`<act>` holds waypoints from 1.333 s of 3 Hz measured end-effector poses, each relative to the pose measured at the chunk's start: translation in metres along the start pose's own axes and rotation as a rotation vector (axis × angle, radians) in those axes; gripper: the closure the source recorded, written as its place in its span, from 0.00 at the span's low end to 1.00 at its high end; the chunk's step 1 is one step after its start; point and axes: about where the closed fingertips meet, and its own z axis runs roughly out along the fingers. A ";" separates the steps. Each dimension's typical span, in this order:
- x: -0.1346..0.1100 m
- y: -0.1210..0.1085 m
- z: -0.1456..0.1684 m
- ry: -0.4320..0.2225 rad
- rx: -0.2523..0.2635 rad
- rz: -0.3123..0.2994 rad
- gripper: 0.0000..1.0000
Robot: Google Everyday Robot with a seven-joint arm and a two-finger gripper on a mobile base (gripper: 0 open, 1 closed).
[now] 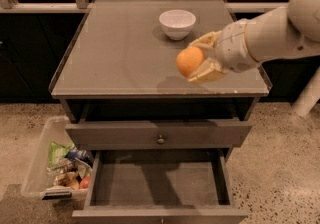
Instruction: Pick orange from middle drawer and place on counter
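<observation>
Camera view:
Gripper: the gripper point(199, 59) comes in from the right, over the front right part of the surface point(115, 53).
Fingers: clamped on the orange point(189, 61), one above it and one below.
Orange: held in the air over the surface, apparently not touching it; its shadow lies just beneath.
Drawer: the drawer point(155, 184) is open and its floor is bare.
Bowl: the bowl point(177, 23) is at the back, apart from the orange.
Done: the orange is out of the drawer and over the surface.
Left: lower, set down, let go.
</observation>
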 end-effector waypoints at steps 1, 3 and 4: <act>-0.014 -0.013 -0.003 -0.016 0.017 -0.023 1.00; -0.002 -0.029 0.014 -0.066 0.001 -0.007 1.00; 0.014 -0.049 0.049 -0.123 -0.045 0.021 1.00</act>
